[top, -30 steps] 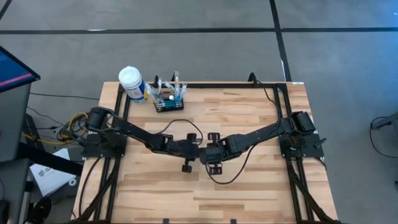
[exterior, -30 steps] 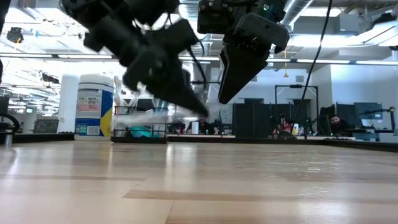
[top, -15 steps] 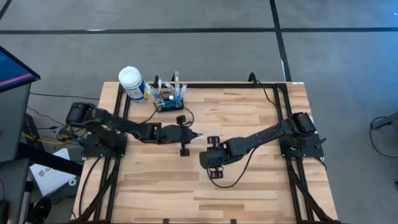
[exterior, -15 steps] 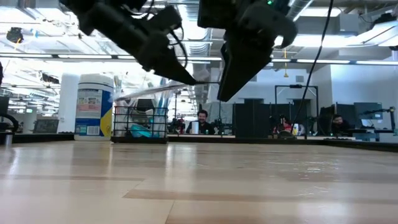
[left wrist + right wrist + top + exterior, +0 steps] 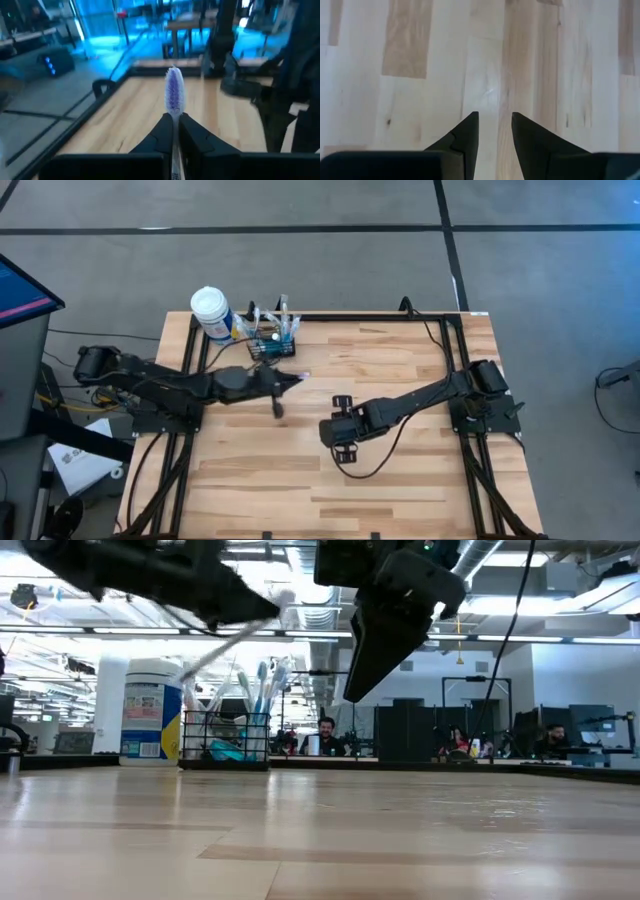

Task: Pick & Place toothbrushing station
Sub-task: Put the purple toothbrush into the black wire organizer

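The toothbrushing station (image 5: 272, 340), a small black wire-mesh caddy with several toothbrushes standing in it, sits at the table's far edge, left of centre; the low view shows it (image 5: 225, 738) too. My left gripper (image 5: 292, 380) hovers just near-right of it, nearly level, shut on a white toothbrush (image 5: 235, 638) with purple bristles (image 5: 174, 90). My right gripper (image 5: 336, 430) hangs open over the table's middle, slanting down, its fingers (image 5: 470, 131) over bare wood. My left gripper pinches the toothbrush's neck (image 5: 173, 120), just behind the bristle head, between its two fingers. The brush runs roughly along the fingers, the head sticking out past the fingertips. The handle (image 5: 205, 660) slants back and down beneath the gripper. The brush is lifted clear of the table.
A white bottle with a blue label (image 5: 211, 310) stands left of the caddy at the far left corner. A black frame rail (image 5: 380, 318) runs along the table's far edge. Bare wood (image 5: 330, 500) stretches across the near half. A person (image 5: 326, 735) sits in the room behind.
My left gripper has drawn back from the table's middle toward the far left, toward the caddy. It has risen and tipped up from pointing steeply down to nearly level, carrying the toothbrush with it.
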